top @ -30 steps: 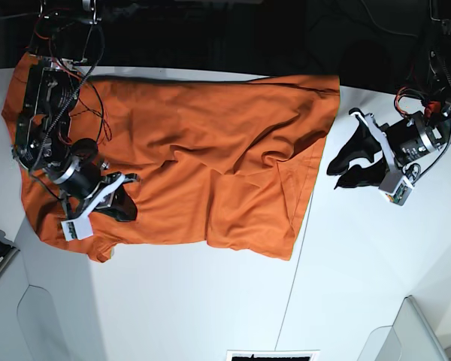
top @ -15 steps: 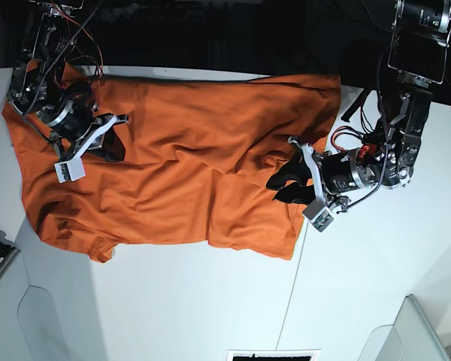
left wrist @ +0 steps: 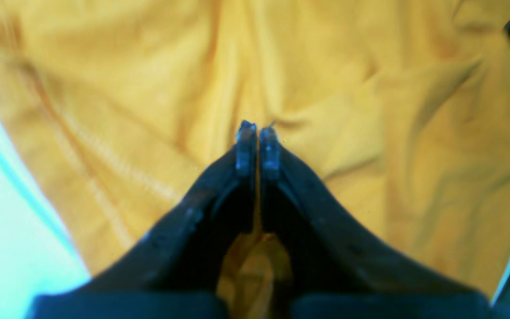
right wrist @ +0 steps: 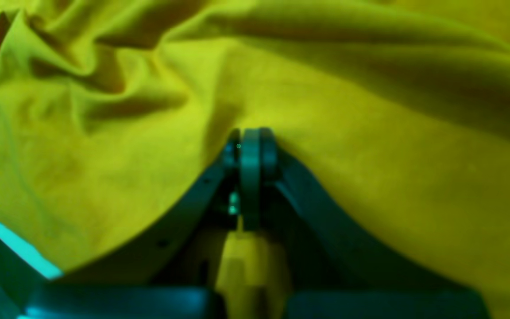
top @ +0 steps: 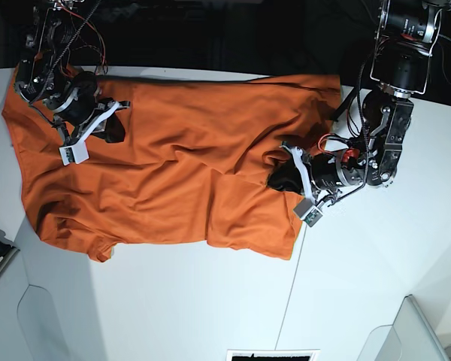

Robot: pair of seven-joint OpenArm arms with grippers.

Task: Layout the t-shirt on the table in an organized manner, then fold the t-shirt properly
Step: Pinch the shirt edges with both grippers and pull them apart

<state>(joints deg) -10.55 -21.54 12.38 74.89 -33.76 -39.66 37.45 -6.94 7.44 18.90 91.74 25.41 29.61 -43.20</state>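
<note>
The orange t-shirt (top: 188, 165) lies spread and wrinkled across the far half of the white table (top: 210, 301). My left gripper (top: 276, 179) sits on the shirt near its right side edge. In the left wrist view it (left wrist: 257, 133) is shut, with creases of the t-shirt (left wrist: 370, 88) running into its tips. My right gripper (top: 114, 131) rests on the shirt's far left part. Seen from the right wrist, it (right wrist: 250, 137) is shut too, and the t-shirt (right wrist: 370, 177) lies loosely under its tips.
A thin dark seam (top: 293, 301) runs across the table near the shirt's right edge. Beyond the table's far edge it is dark (top: 233, 37). Pale tray-like shapes sit at the near corners (top: 413, 331) (top: 45, 323).
My left gripper came onto the shirt from the right and closed on a fold. The right gripper travelled from the shirt's near left part up toward the far edge, staying shut.
</note>
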